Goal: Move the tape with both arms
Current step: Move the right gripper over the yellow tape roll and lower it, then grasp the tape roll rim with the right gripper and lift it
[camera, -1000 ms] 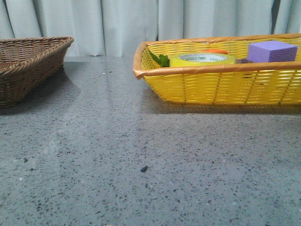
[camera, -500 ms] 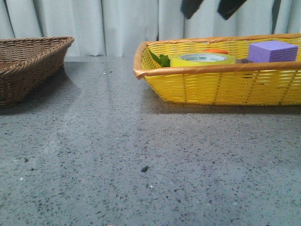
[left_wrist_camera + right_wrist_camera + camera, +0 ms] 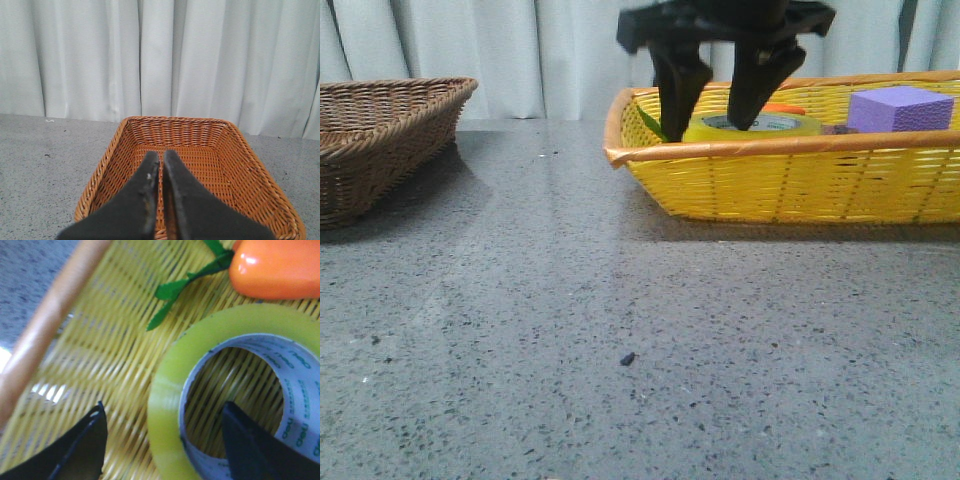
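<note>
Grey speckled table (image 3: 620,300) in the foreground, pale curtains at the very back. Nearest on the right, a yellow wicker basket (image 3: 770,180) with an orange rim; on the left, a brown wicker basket (image 3: 380,140).

Inside the yellow basket, the tape (image 3: 752,126) lying flat near the left end, white core with green lettering facing up. Just beyond it, an orange carrot (image 3: 280,265) with green leaves; off to one side, a purple block (image 3: 898,108).

Right pincer (image 3: 718,95) above the tape, spread wide, tips pointing down: one finger outside the roll's wall on the rim side, the other over the hollow core, as seen from the right wrist. No contact yet, by the look of it.

Left pincer (image 3: 160,200) pressed together, holding nothing, hanging over the brown basket.

Likely step: straddling the roll's wall to pinch it. Possible trouble: glossy wall slipping out if pinched too shallow; outer finger catching on the weave or rim; roll tilting on lift and later spoiling the handover to the other arm.
</note>
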{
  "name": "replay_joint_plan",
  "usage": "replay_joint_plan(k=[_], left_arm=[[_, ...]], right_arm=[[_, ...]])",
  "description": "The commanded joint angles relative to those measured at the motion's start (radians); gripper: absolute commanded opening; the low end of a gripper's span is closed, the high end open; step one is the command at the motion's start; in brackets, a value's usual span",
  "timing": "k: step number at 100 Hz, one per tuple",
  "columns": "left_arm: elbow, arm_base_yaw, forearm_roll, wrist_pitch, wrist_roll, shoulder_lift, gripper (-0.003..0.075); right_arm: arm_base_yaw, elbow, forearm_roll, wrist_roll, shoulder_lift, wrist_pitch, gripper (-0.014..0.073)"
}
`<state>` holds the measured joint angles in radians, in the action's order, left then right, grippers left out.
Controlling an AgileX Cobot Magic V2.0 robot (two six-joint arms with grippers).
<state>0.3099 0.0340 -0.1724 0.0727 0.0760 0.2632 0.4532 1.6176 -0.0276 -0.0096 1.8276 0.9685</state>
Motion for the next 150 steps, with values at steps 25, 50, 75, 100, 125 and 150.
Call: replay_joint_plan(k=[25,50,75,100,125,150], left_arm=[[0.036,0.001,-0.008,-0.081,-0.01,0.018,-0.0021],[0.036,0.001,-0.008,-0.081,-0.01,0.018,-0.0021],[0.036,0.001,-0.008,-0.079,-0.01,0.018,-0.0021],[0.036,0.001,-0.008,-0.079,-0.01,0.018,-0.0021],[0.036,0.001,-0.008,-0.079,-0.01,0.018,-0.0021],[0.036,0.001,-0.008,-0.079,-0.01,0.018,-0.0021]], right_arm=[[-0.002,0.052,-0.042,-0.01,0.007,-0.004,0.0266],[-0.004,0.052,-0.044,-0.01,0.007,-0.001,0.0017],[-0.004,0.084,-0.044,-0.01,-0.004,0.032,-0.0018],[0.021,0.276,-0.044,-0.01,-0.008,0.186,-0.0041],[0.173,0.486,-0.018,-0.018,-0.008,0.25,-0.0046],[0.36,0.498,-0.001,-0.024,0.025,0.244,-0.0047]])
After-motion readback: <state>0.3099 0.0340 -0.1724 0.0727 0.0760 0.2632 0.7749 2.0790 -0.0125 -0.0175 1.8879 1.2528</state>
